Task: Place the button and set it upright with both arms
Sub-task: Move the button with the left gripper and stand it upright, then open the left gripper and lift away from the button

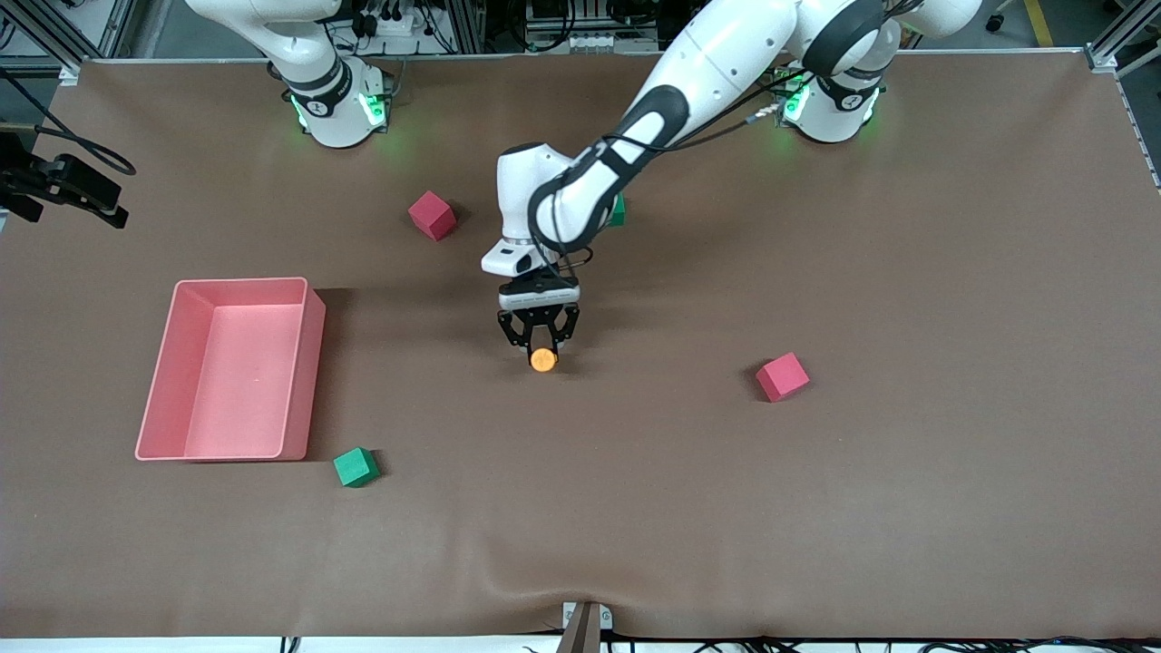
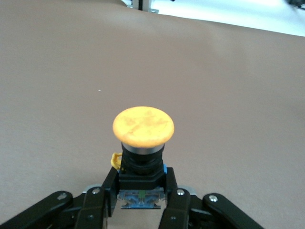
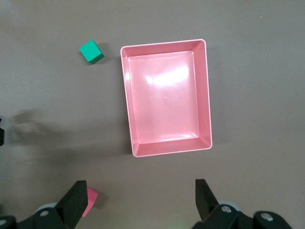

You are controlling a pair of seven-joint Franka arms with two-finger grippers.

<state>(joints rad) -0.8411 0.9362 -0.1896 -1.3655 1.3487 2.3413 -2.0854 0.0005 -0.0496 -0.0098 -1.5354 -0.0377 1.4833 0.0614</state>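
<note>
Brown cloth (image 1: 907, 508) covers the whole table, slight wrinkle at near edge. Metal frame posts (image 1: 1111, 45) at corners, cables and grey floor (image 1: 1052, 27) along top.

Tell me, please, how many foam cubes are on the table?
4: pink cube near the right arm's base, green cube partly hidden under the left arm, pink cube, green cube beside the bin.

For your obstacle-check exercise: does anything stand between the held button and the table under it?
Nothing visible does. The left gripper is shut on the button over bare brown table; cubes and the pink tray lie well aside. The right gripper waits open above that tray.
</note>
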